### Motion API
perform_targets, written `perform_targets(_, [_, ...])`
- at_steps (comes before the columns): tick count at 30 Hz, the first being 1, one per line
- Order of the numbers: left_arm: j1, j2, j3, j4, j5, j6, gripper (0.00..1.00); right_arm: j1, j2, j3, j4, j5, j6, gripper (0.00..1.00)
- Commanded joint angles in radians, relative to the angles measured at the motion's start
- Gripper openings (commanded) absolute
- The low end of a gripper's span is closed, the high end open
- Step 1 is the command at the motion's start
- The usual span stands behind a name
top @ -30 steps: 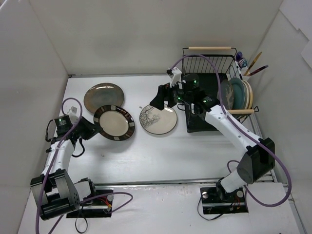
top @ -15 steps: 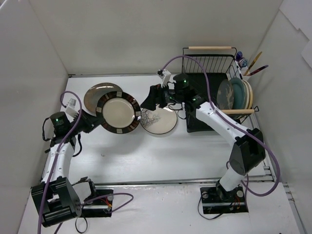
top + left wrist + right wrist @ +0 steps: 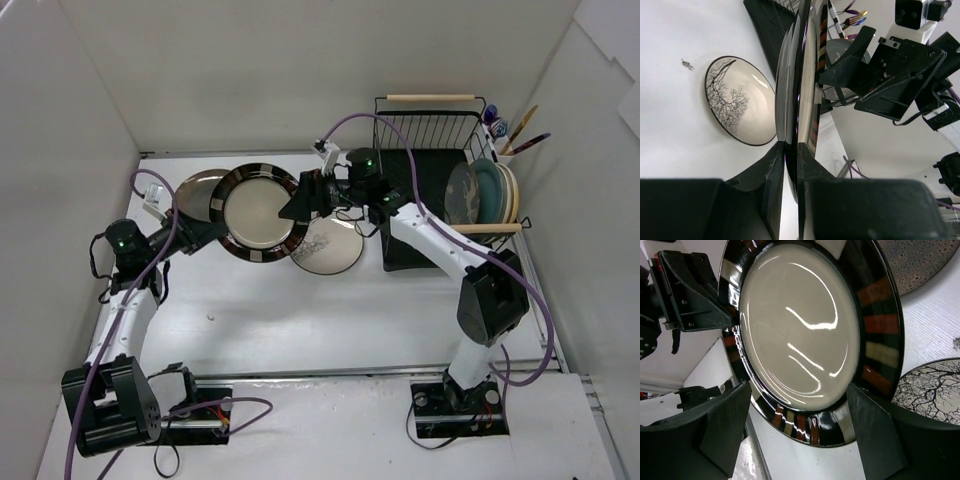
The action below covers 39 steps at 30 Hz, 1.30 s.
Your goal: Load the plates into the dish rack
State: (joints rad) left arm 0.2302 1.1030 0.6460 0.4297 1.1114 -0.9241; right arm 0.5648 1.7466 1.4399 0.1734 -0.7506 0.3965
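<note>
A robotics lab test cell rather than a kitchen: a white table (image 3: 300,320) is boxed in by plain white panels (image 3: 260,70) along its far, left and right edges. Two arms are bolted at the near edge, trailing purple cables (image 3: 390,115). A dish rack (image 3: 430,130) sits at the far right corner.

I hold the dark-rimmed plate (image 3: 262,212) raised and tilted. The bronze plate (image 3: 192,192) and tree-patterned plate (image 3: 335,252) lie flat on the table (image 3: 300,320). 4 plates (image 3: 482,192) stand in the rack (image 3: 432,172).
</note>
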Motion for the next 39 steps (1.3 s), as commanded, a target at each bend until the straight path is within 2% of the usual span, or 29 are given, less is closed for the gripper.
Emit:
perform_targets(1, [-0.032, -0.012, 0.086, 0.291, 0.134, -0.090, 0.00, 0.003, -0.001, 0.056, 0.092, -0.024, 0.010, 0.74])
perform_targets(5, [-0.032, -0.008, 0.092, 0.290, 0.127, -0.090, 0.00, -0.008, -0.019, 0.042, 0.078, -0.006, -0.013, 0.71])
perform_targets(9, [-0.032, -0.017, 0.118, 0.120, 0.097, 0.031, 0.00, -0.022, -0.062, 0.037, 0.049, 0.034, -0.054, 0.71])
perform_targets(21, [-0.032, 0.001, 0.142, 0.096, 0.079, 0.045, 0.00, -0.045, -0.190, 0.030, -0.012, 0.217, -0.193, 0.73])
perform_targets(33, [-0.091, 0.001, 0.159, 0.216, 0.139, -0.005, 0.00, -0.066, -0.095, 0.047, 0.012, 0.074, -0.131, 0.72])
perform_targets(39, [-0.111, 0.012, 0.175, 0.219, 0.143, -0.001, 0.00, -0.066, -0.058, 0.070, 0.014, -0.038, -0.119, 0.64])
